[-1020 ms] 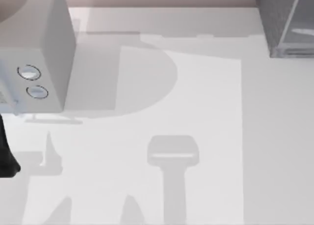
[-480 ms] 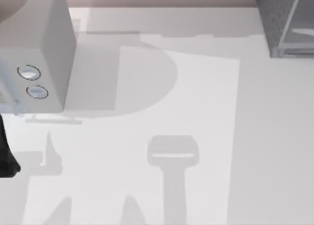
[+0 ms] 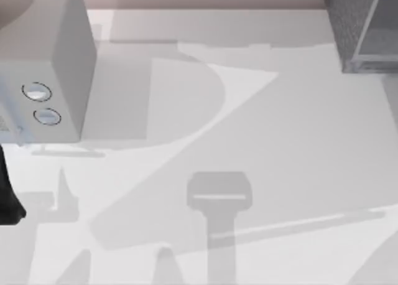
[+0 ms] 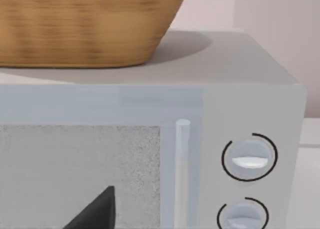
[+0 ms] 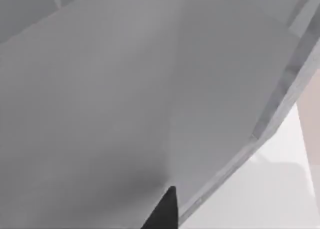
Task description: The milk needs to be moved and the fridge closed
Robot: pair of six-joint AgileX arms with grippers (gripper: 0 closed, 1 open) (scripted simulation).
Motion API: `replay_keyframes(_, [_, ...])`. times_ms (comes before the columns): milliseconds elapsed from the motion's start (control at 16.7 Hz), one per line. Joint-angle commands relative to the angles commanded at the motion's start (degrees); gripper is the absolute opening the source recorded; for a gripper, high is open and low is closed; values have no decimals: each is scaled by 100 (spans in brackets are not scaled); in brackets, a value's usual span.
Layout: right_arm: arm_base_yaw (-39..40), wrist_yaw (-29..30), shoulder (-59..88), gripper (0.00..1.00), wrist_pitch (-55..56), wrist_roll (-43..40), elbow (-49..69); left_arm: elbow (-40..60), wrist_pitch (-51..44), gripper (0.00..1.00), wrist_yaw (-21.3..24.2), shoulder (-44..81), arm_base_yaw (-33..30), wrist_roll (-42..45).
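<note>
The fridge (image 3: 347, 23), dark grey and speckled, stands at the table's far right corner, with a lighter grey panel (image 3: 380, 36) beside its speckled side. In the right wrist view a flat grey door panel (image 5: 125, 89) lies very close, and my right gripper's dark fingertip (image 5: 165, 211) is right against it. My left arm (image 3: 7, 198) sits at the table's left edge. Its gripper's dark fingertip (image 4: 97, 211) points at the front of the pale grey box. The milk is out of view.
A pale grey box with two round dials (image 3: 43, 101) stands at the far left, and its dials (image 4: 249, 158) face the left wrist camera. A woven basket (image 4: 85, 24) rests on top of it. Broad shadows cross the white table (image 3: 292, 142).
A wide shadow has swept over the table's right and middle, shrinking the lit patch. The bright spot on the fridge's lighter panel is gone. The left arm has not moved.
</note>
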Motion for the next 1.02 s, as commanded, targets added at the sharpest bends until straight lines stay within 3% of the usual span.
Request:
replay_keyframes(240, [813,756,-252,100,408,608,-289,0,0,100,0,0,0,0])
replay_keyframes(660, [2934,2343,-658,100,1110,1982,-909,0,0,100,0,0,0,0])
replay_keyframes(1020, [3157,2587,-759,100,1281,2229,-1072,0,0,100,0,0,0,0])
